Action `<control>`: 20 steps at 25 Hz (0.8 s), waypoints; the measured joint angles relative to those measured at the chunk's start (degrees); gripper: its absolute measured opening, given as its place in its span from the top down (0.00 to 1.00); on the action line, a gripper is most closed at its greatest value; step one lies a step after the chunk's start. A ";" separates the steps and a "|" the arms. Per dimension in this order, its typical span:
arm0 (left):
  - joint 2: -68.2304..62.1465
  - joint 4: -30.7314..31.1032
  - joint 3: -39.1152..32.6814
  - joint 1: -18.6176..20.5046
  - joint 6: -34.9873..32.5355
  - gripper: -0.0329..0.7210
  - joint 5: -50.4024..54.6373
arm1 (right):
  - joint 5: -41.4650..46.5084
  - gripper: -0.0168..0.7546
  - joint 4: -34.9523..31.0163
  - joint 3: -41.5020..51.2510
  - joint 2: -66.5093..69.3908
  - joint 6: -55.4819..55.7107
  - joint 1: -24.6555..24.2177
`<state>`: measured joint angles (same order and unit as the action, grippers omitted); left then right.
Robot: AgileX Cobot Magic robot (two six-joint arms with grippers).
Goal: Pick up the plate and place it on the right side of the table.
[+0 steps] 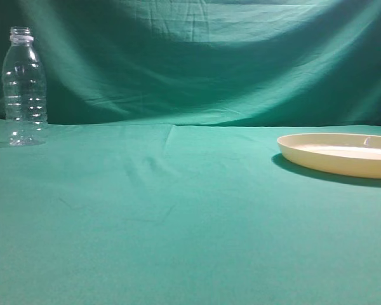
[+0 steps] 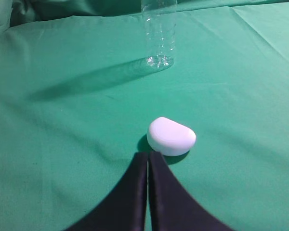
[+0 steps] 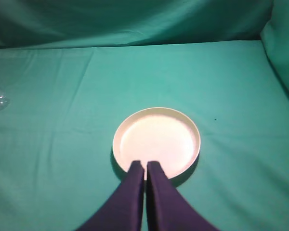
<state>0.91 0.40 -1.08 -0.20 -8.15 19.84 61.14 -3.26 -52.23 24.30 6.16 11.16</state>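
Note:
The cream-yellow plate [image 1: 338, 159] lies flat on the green table [image 1: 178, 216] at the right edge of the exterior view. In the right wrist view the plate [image 3: 159, 137] sits below and just ahead of my right gripper [image 3: 145, 163]. Its dark fingers are shut with only a thin slit between them, and their tips overlap the plate's near rim in the picture. My left gripper [image 2: 148, 154] is shut and empty over the cloth. Neither gripper shows in the exterior view.
A clear plastic bottle [image 1: 24, 89] stands upright at the far left; it also shows in the left wrist view [image 2: 159, 33]. A small white rounded object [image 2: 171, 136] lies on the cloth just beyond my left fingertips. A green backdrop hangs behind the table.

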 joint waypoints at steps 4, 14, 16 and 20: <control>0.00 0.00 0.00 0.00 0.00 0.96 0.00 | 3.70 0.98 0.09 0.66 -4.91 0.00 0.00; 0.00 0.00 0.00 0.00 0.00 0.96 0.00 | -12.87 0.98 5.75 17.48 -15.25 -0.73 0.00; 0.00 0.00 0.00 0.00 0.00 0.96 0.00 | -18.66 0.98 7.48 23.08 -18.62 -0.73 0.00; 0.00 0.00 0.00 0.00 0.00 0.96 0.00 | -29.31 0.98 10.57 34.83 -24.56 -0.31 0.00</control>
<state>0.91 0.40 -1.08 -0.20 -8.15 19.84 31.83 7.31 -17.41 -0.26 5.86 11.16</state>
